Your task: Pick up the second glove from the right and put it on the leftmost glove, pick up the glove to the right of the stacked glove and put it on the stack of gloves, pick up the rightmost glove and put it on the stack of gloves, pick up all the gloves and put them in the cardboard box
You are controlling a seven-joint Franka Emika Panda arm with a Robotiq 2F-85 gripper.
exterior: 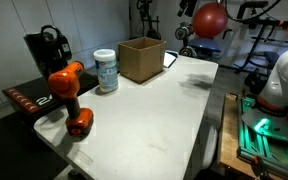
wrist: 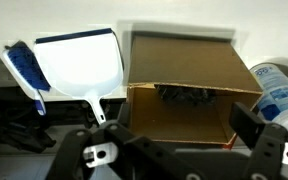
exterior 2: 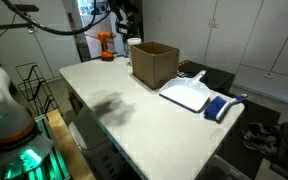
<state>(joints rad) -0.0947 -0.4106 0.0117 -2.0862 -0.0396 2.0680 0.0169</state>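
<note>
the fingers (wrist: 252,125) stand wide apart, holding nothing, facing the cardboard box (wrist: 184,65). a dark lumpy heap, likely the gloves (wrist: 184,96), lies inside it by the wall. they look light, soft and floppy; best pinched at the bunched middle so none slips out.

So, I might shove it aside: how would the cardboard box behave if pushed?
The cardboard box looks open-topped, holding only what look like dark gloves, so probably light; it should slide on the smooth table rather than tip. Its thin walls would likely flex if squeezed.
</note>
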